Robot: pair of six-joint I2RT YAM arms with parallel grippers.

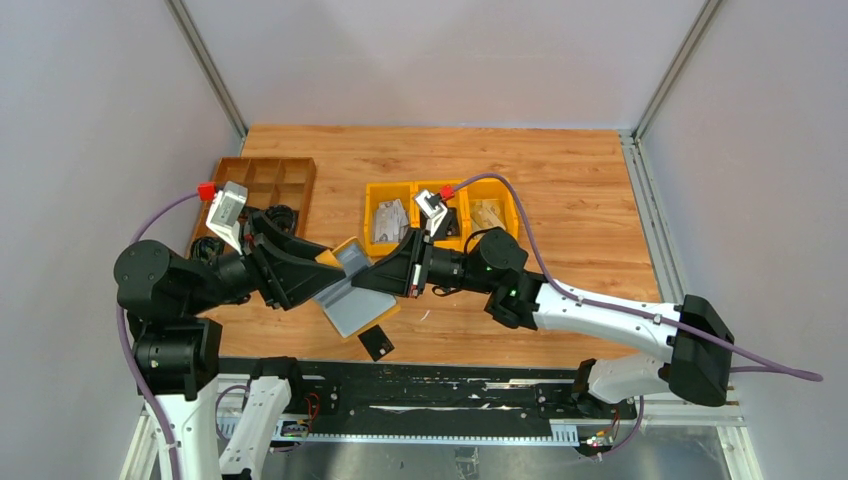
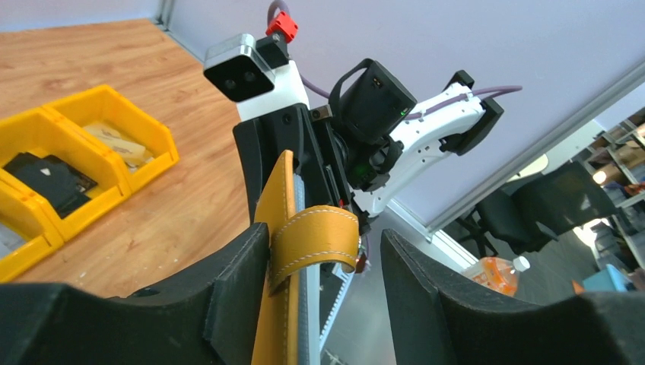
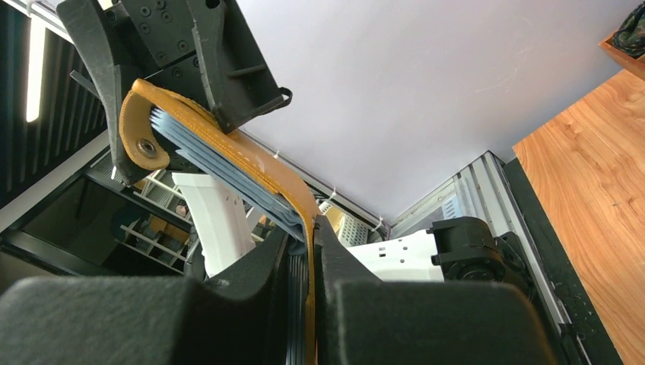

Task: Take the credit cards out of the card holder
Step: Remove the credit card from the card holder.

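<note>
The mustard-yellow folding leather card holder hangs above the counter, near middle, pinched only by the right pincer. The left pincer stands half open around it, so it could twist or drop.

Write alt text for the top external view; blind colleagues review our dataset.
An open mustard card holder, grey lining up, is held at centre: the right fingers pinch its edge, the left fingers stand open around it. A black card lies just in front, yellow bins behind.
</note>
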